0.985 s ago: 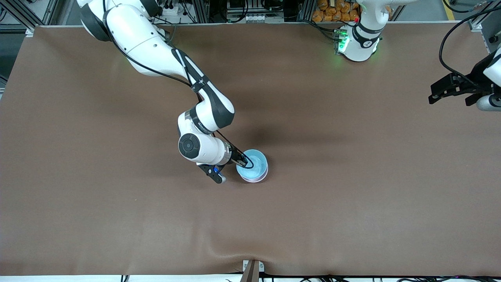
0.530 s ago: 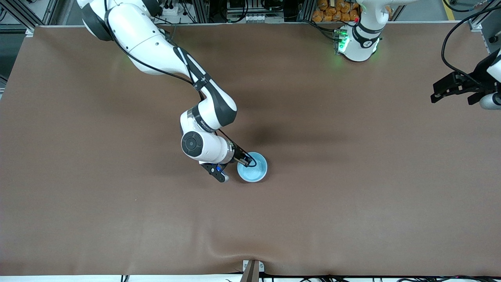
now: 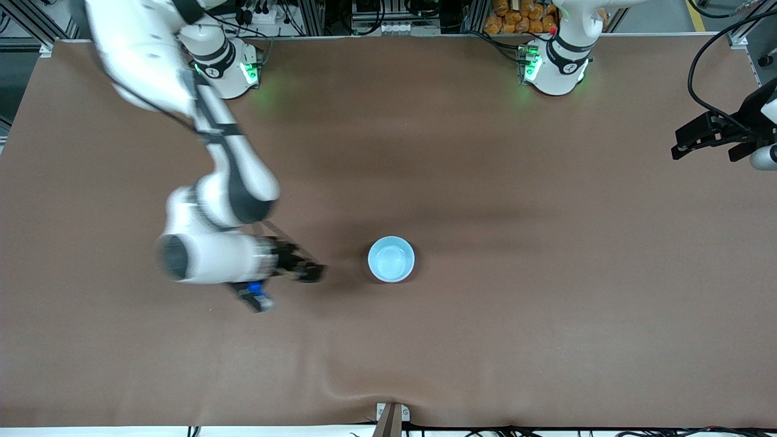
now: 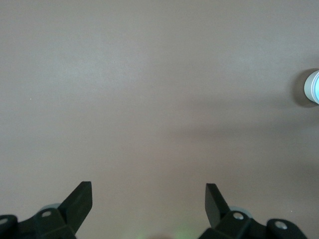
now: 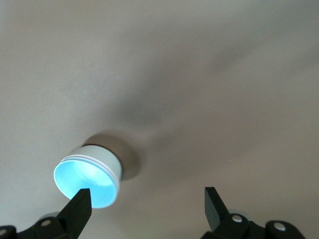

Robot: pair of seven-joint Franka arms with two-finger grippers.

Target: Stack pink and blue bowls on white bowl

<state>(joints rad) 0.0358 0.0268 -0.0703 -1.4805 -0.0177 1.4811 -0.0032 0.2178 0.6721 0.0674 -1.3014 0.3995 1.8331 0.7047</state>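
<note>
The blue bowl sits upright near the middle of the brown table, its pale blue inside facing up. In the right wrist view it is the top of a stack of bowls nested rim inside rim: a white wall shows under the blue rim, with thin rim lines between the 2. That wall belongs to the white bowl at the bottom. The pink bowl cannot be made out with certainty in these views; only a narrow band under the blue rim hints at a middle layer.

The right gripper hangs above the table just beside the stack, toward the right arm's end of the table, and touches nothing. Its 2 dark fingers stand wide apart with bare table between them, so it is open and empty.

The left gripper waits well apart from the stack, over the edge of the table at the left arm's end. Its fingers are also spread wide, holding nothing, and its wrist camera catches the stack only as a small pale shape at the picture's edge.
</note>
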